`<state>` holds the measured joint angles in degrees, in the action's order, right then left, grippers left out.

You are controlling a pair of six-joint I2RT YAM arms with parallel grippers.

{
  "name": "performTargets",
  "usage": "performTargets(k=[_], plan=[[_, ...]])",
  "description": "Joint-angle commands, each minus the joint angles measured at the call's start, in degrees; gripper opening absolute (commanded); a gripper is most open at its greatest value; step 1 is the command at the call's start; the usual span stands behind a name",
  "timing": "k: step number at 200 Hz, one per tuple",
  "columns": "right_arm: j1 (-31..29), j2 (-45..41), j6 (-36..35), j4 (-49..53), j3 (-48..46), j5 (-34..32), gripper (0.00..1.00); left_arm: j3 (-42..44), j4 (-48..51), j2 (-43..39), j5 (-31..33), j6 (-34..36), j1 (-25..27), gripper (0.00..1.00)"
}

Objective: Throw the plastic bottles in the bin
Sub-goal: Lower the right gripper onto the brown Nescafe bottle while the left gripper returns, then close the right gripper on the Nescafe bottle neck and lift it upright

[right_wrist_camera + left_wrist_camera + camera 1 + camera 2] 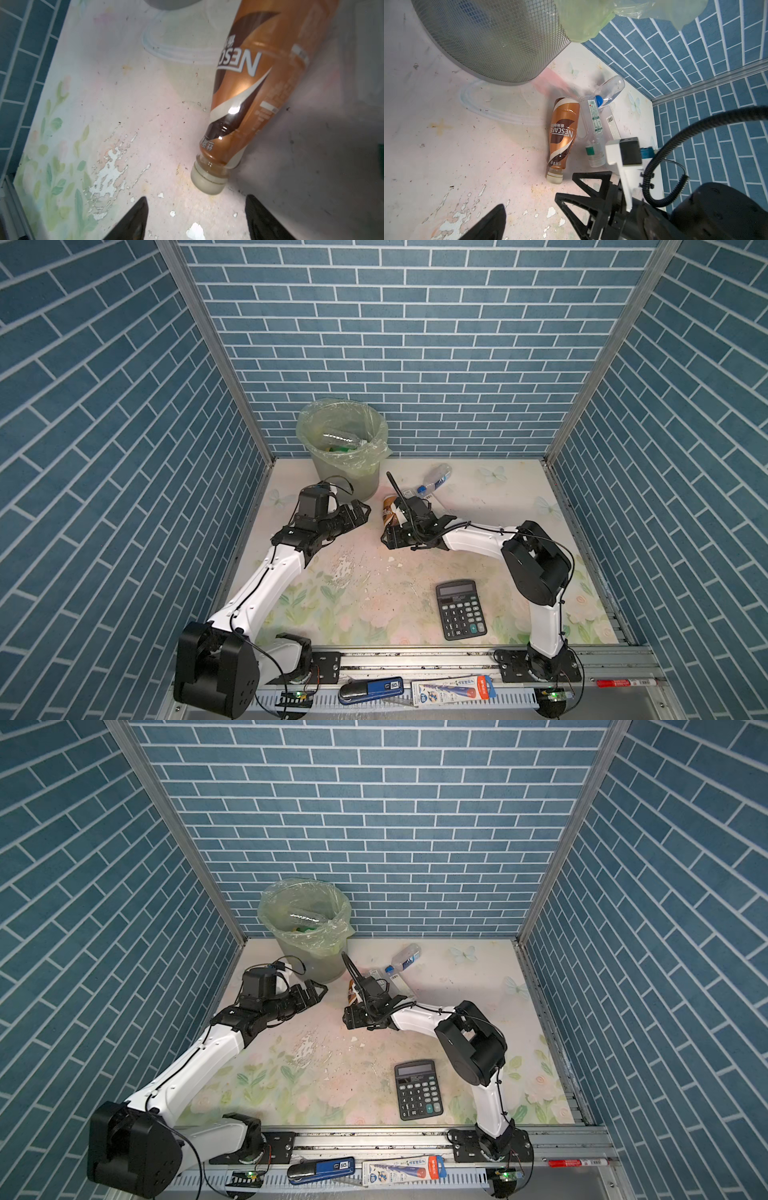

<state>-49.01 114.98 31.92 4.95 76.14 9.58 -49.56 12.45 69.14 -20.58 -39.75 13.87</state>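
You get bright, even light in both top views, stretched at the edges; glare hits the brown bottle (254,87), with blurred shadow beside it.

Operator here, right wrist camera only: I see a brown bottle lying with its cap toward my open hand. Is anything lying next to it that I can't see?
Observer: Yes. A clear bottle lies close beside the brown bottle, on the side away from the bin, with a second clear bottle just past it.
Operator: And where is the left hand?
Observer: The left hand is open and empty, near the bin's base, apart from the brown bottle.
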Motion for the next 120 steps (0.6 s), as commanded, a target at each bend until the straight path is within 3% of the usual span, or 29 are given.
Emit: performTargets(k=[1, 70, 120], plan=[[0.06, 1.78, 1.44, 1.76, 4.32, -3.27, 0.71, 1.89, -3.32, 1.06, -1.03, -1.6, 0.21, 0.99], [0.02, 7.62, 0.07, 3.98, 9.04, -4.22, 0.57, 3.56, -3.87, 1.28, -1.68, -1.65, -0.15, 0.99], [0.06, 8.86, 0.16, 6.02, 9.86, -4.22, 0.4, 4.29, -4.43, 1.74, -1.92, -2.17, -0.42, 0.99]])
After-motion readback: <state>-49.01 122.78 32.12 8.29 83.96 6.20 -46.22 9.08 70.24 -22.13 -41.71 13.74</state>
